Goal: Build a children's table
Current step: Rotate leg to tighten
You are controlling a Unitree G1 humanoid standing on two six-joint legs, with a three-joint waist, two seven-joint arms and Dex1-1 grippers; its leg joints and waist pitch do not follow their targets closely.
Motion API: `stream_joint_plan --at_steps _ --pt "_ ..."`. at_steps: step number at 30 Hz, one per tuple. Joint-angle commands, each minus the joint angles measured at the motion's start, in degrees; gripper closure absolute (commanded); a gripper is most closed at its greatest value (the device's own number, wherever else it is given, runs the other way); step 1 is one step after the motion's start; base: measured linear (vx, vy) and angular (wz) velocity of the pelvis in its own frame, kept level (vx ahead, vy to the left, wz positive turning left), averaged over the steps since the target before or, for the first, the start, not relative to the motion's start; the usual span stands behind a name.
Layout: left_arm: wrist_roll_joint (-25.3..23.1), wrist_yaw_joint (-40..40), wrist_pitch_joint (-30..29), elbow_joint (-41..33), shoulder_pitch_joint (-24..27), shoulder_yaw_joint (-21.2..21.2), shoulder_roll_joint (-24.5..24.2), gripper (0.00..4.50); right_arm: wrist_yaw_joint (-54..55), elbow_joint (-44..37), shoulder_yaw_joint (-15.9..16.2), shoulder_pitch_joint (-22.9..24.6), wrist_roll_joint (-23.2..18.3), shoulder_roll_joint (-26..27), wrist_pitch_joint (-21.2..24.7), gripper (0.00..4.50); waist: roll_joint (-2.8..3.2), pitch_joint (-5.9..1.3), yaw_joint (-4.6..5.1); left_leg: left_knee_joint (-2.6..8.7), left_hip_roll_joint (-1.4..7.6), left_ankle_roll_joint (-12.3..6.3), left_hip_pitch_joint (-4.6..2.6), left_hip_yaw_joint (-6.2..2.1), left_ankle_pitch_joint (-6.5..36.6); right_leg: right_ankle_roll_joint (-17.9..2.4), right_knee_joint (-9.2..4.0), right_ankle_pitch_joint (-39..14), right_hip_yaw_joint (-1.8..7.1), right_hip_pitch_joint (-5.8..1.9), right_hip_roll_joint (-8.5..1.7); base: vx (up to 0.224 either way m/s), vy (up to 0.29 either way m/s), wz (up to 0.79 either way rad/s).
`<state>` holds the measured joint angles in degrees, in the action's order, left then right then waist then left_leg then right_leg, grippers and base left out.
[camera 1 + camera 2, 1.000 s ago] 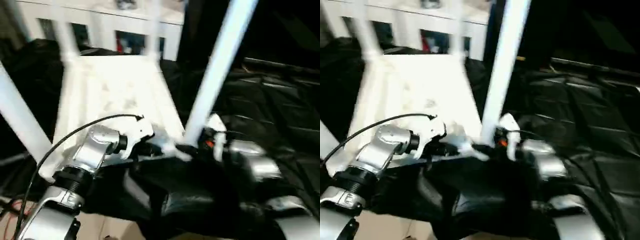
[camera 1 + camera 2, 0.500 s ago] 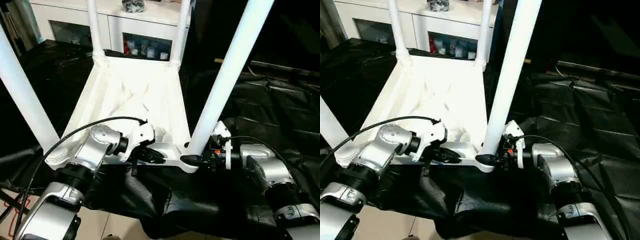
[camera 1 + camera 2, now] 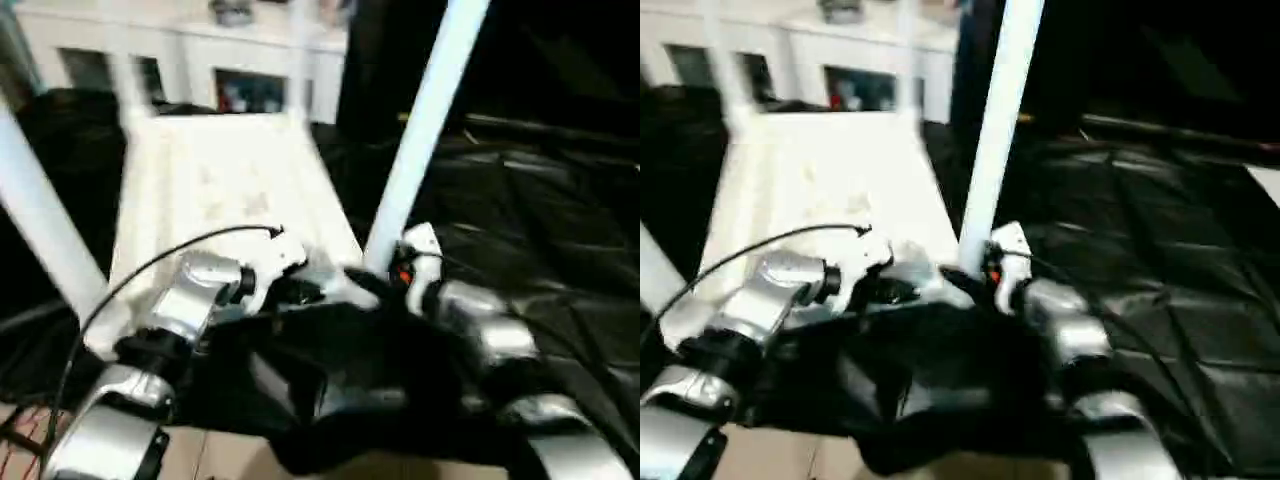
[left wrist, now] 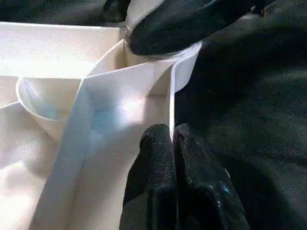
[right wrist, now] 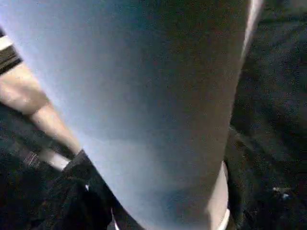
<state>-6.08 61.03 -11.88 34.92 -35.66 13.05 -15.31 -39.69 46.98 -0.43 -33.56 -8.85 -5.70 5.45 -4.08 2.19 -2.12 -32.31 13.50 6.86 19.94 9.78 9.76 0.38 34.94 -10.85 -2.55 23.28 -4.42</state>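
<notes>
The tabletop lay upside down on the black-draped counter, legs pointing up. The left wrist view showed the left end effector pinching its near rim wall. The right end effector sat at the near-right leg; its grip I couldn't tell.

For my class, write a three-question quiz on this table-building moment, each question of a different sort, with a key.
1. True or false: the tabletop lies with its underside up.
2. The left gripper pinches: A) a cable B) the tabletop's thin side wall C) the black cloth.
3. Fill in: the leg beside the right gripper stands in a corner ____.

Key: 1 true; 2 B; 3 socket.
</notes>
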Motion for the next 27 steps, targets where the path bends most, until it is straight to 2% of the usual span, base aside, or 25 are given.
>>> stream_joint_plan --at_steps 1,4,5,7,9,11,12,13,16,17,18,19,20,22,26,27 --pt "1.76 1.14 -1.11 -4.16 1.17 3.11 5.20 4.50 6.97 5.02 1.90 -0.99 3.37 3.26 1.36 1.86 0.22 -2.44 -0.21 4.12 -0.43 0.52 0.21 0.24 19.60 -8.12 -5.52 -25.44 1.49 -1.67 -2.76 0.000 0.000 0.00" --pt "1.59 -0.20 -2.59 -5.58 1.68 3.46 6.43 4.50 8.42 5.89 2.21 -1.67 4.25 4.61 0.41 1.86 0.18 -2.59 -0.12 4.01 -0.43 -0.07 0.28 0.48 18.08 -9.04 -5.17 -20.87 1.59 -1.80 -2.49 0.000 0.000 0.00" --pt "1.60 -0.24 -2.62 -5.63 1.69 3.48 6.46 4.50 8.36 5.92 2.21 -1.70 4.23 4.65 0.40 1.30 0.24 -2.65 -0.09 4.00 -0.40 -0.34 0.42 0.52 17.24 -9.72 -4.91 -18.59 1.63 -1.97 -2.47 0.000 0.000 0.00" --pt "1.74 -1.23 -3.65 -6.89 2.09 4.06 7.13 4.50 6.91 6.95 2.02 -2.49 3.67 5.66 0.01 1.30 0.29 -2.76 -0.04 3.90 -0.42 -0.70 0.46 0.64 16.39 -10.56 -4.63 -15.91 1.64 -2.16 -2.33 0.000 0.000 0.00" --pt "1.84 -1.36 -3.68 -6.96 2.10 4.15 7.07 4.50 5.26 6.84 1.99 -2.71 3.14 5.63 0.08 1.00 0.49 -2.82 -0.10 3.78 -0.50 -1.13 0.39 0.82 15.38 -11.15 -4.60 -13.99 1.69 -2.21 -2.29 0.000 0.000 0.00" --pt "1.84 -1.52 -3.74 -7.01 2.11 4.16 6.90 4.50 4.22 7.01 2.24 -2.94 3.05 5.37 -0.33 0.91 0.40 -2.88 -0.15 3.77 -0.54 -1.35 0.45 0.85 14.33 -11.38 -4.45 -12.73 1.69 -2.40 -2.28 0.000 0.000 0.00" --pt "1.81 -1.34 -3.58 -6.94 2.11 3.95 6.31 4.50 1.47 6.29 3.04 -2.55 2.95 4.51 -1.43 0.82 0.75 -2.84 -0.17 3.80 -0.55 -1.42 0.48 0.83 14.28 -11.58 -4.42 -12.44 1.69 -2.44 -2.27 0.000 0.000 0.00" --pt "1.79 -0.91 -3.09 -6.78 2.10 3.82 5.68 4.50 -1.68 5.23 3.83 -1.95 2.76 3.64 -2.36 0.82 0.54 -2.86 -0.15 3.72 -0.54 -1.58 0.48 0.89 14.45 -11.68 -4.49 -12.47 1.68 -2.48 -2.23 0.000 0.000 0.00" --pt "1.93 -0.20 -2.60 -6.71 2.13 3.69 4.97 4.50 -5.64 3.59 4.65 -1.01 2.18 2.74 -3.04 0.82 0.54 -2.81 -0.43 3.66 -0.40 -2.13 0.31 0.95 14.74 -11.86 -4.58 -12.78 1.68 -2.41 -2.28 0.000 0.000 0.00" --pt "2.39 1.75 -1.61 -6.11 1.96 3.35 3.40 4.50 -15.32 -1.74 6.56 1.65 0.00 0.14 -2.01 0.82 0.07 -2.82 -0.53 3.67 -0.49 -2.33 0.42 0.99 14.04 -11.96 -4.57 -12.23 1.65 -2.55 -2.20 0.000 0.000 0.00" --pt "2.42 1.86 -1.56 -6.07 1.94 3.34 3.32 4.50 -15.83 -2.03 6.66 1.78 -0.12 -0.01 -1.90 0.82 0.13 -2.82 -0.83 3.62 -0.54 -2.82 0.41 0.95 13.60 -11.70 -4.57 -11.68 1.63 -2.83 -2.10 0.000 0.000 0.00" --pt "2.66 3.14 -0.71 -5.42 1.65 3.11 2.43 4.50 -21.51 -5.36 7.97 3.36 -1.44 -1.93 -0.51 0.82 0.25 -2.92 -0.92 3.54 -0.41 -3.58 0.37 1.06 12.75 -12.21 -4.32 -9.46 1.77 -2.66 -2.19 0.000 0.000 0.00" --pt "2.92 4.44 0.55 -4.65 1.32 2.95 1.77 4.50 -25.69 -7.67 8.99 4.45 -2.32 -3.59 0.76 0.82 0.20 -2.93 -1.08 3.51 -0.43 -3.99 0.35 1.01 12.39 -12.28 -4.29 -8.73 1.69 -2.83 -2.07 0.000 0.000 0.00" --pt "3.21 6.21 1.34 -3.20 0.61 2.72 0.99 4.50 -30.92 -9.81 10.44 5.48 -3.20 -5.98 2.90 0.82 0.18 -2.91 -1.66 3.40 -0.42 -4.80 0.19 1.17 11.46 -12.98 -4.13 -7.03 1.76 -2.70 -2.08 0.000 0.000 0.00" --pt "3.00 7.48 3.28 -1.27 -0.32 2.66 0.44 4.50 -35.88 -11.24 11.61 6.13 -3.83 -8.06 5.50 0.82 0.06 -2.49 -2.19 3.70 -0.30 -3.38 0.06 1.09 14.95 -11.85 -4.79 -14.94 1.68 -2.42 -2.44 0.000 0.000 0.00" --pt "2.72 7.91 4.00 0.01 -1.03 2.59 0.16 4.50 -37.36 -11.68 12.19 6.35 -3.72 -8.83 6.31 0.82 0.37 -2.55 -2.56 3.77 -0.29 -2.50 -0.08 0.94 15.86 -10.81 -5.04 -17.86 1.71 -2.33 -2.64 0.000 0.000 0.00"
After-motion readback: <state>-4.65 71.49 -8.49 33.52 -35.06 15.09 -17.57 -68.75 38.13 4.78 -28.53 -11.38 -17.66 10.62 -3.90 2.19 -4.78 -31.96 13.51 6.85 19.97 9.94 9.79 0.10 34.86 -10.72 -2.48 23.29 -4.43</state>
